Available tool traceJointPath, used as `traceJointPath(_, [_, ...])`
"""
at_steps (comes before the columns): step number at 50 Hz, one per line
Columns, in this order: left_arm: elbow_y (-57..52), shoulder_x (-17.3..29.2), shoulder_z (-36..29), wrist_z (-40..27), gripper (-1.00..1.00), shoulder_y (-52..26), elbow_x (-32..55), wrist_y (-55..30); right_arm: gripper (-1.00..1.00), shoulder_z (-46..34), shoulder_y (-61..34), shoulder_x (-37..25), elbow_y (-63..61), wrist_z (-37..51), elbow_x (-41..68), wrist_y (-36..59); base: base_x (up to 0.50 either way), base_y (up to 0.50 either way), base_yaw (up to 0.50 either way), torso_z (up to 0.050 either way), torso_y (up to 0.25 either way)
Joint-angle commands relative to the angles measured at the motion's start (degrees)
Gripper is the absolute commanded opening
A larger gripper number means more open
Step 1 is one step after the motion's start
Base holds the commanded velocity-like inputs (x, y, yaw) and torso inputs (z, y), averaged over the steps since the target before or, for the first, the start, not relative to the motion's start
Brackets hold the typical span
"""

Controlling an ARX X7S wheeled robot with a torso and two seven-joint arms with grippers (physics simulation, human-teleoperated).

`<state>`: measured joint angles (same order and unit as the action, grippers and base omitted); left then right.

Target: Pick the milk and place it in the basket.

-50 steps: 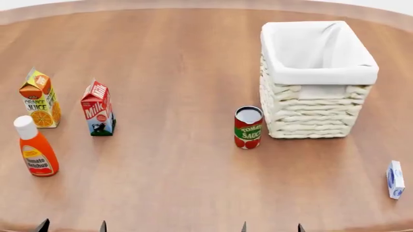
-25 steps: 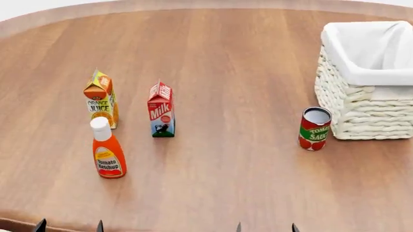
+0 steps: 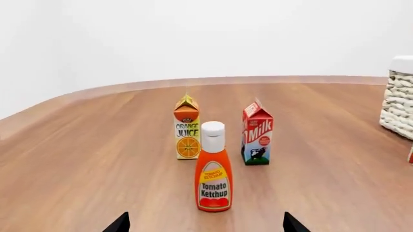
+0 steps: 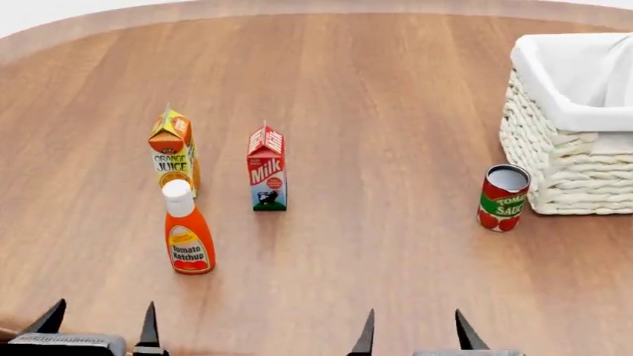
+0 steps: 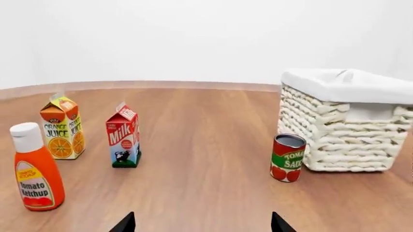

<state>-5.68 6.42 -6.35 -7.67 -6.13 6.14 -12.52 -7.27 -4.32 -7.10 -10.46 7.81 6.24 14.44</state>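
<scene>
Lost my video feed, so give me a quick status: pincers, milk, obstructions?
Left pincer and right pincer open, empty, low at near table edge. Milk upright, untouched, outside the basket. Ketchup bottle stands ahead of left pincer.

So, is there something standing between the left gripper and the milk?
Partly. The ketchup bottle stands upright on the table, nearer the left gripper than the milk, slightly to the milk's left. The orange juice carton stands beside the milk, farther left. Both are apart from it.
</scene>
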Motion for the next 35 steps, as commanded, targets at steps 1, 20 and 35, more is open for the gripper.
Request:
traceJointPath(1, [-17.4, 1.2, 0.3, -1.0, 1.0, -8.2, 4.2, -21.0, 1.0, 0.7, -6.9, -3.6, -18.7, 0.9, 2.6, 21.4, 0.0, 0.0, 0.0, 0.0, 0.0])
traceJointPath(20, [-20.2, 1.4, 1.0, -2.2, 1.0, -10.2, 6.8, -23.5, 1.0, 0.1, -10.0, -5.0, -20.7, 1.3, 3.1, 26.0, 0.31, 0.0, 0.0, 0.0, 0.0])
traceJointPath(35, [-19.9, 1.9, 1.3, -2.7, 1.0, -11.1, 8.0, -23.7, 1.0, 0.0, -10.0, -5.1, -19.1, 1.3, 3.8, 25.0, 0.5, 0.0, 0.0, 0.0, 0.0])
